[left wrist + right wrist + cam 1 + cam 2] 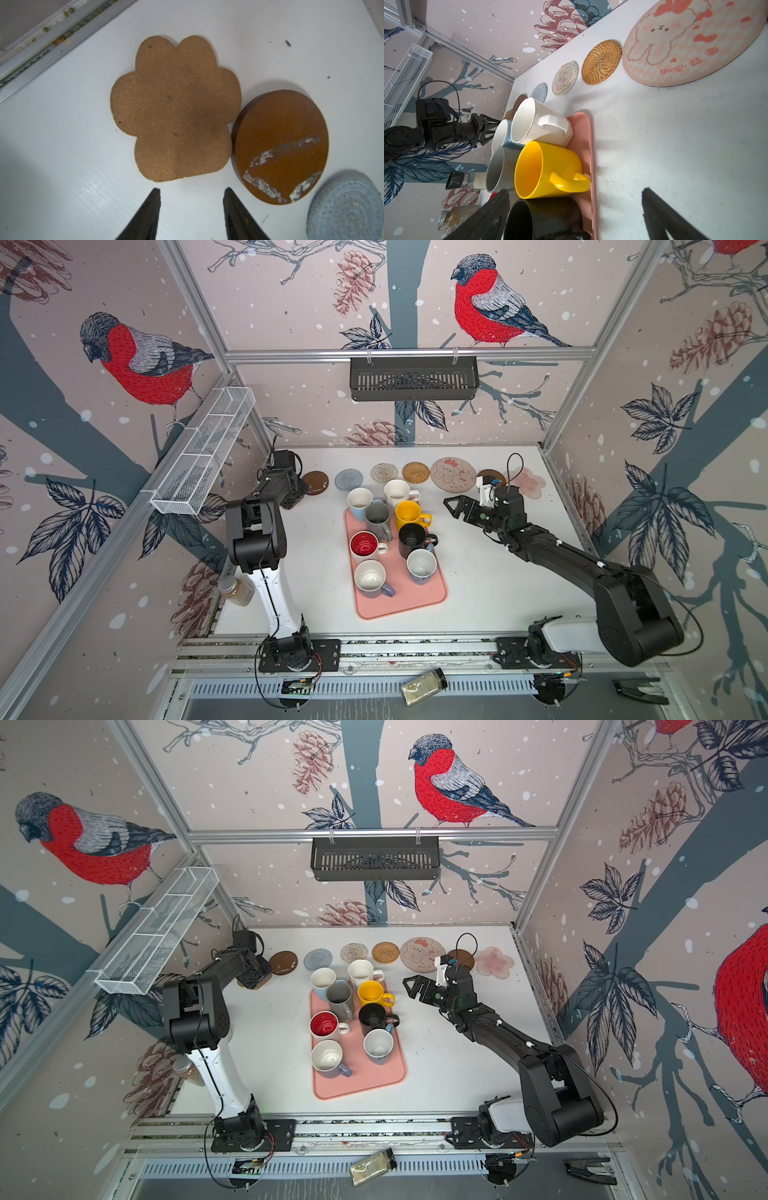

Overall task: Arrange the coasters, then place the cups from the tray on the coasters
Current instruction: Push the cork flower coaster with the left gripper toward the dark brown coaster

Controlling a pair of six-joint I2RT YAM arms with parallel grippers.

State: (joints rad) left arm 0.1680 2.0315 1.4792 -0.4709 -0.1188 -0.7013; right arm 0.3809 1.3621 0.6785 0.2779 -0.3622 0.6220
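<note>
Left pincer (192, 189) released, tips apart, empty, just short of the tan paw coaster (176, 108), which lies flat on the table (62, 145) beside a dark brown disc (280, 145). Centre: we note the cups (420, 564) clustered on the tray (415, 601). Right pincer (451, 509) spread wide, empty, near the yellow cup (409, 514).

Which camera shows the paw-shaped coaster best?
The left wrist view: the whole paw-shaped coaster lies flat, unobstructed, beside a dark brown disc. In both top views the left arm hides all but a tan edge. In the right wrist view the cups hide nearly all of it.
</note>
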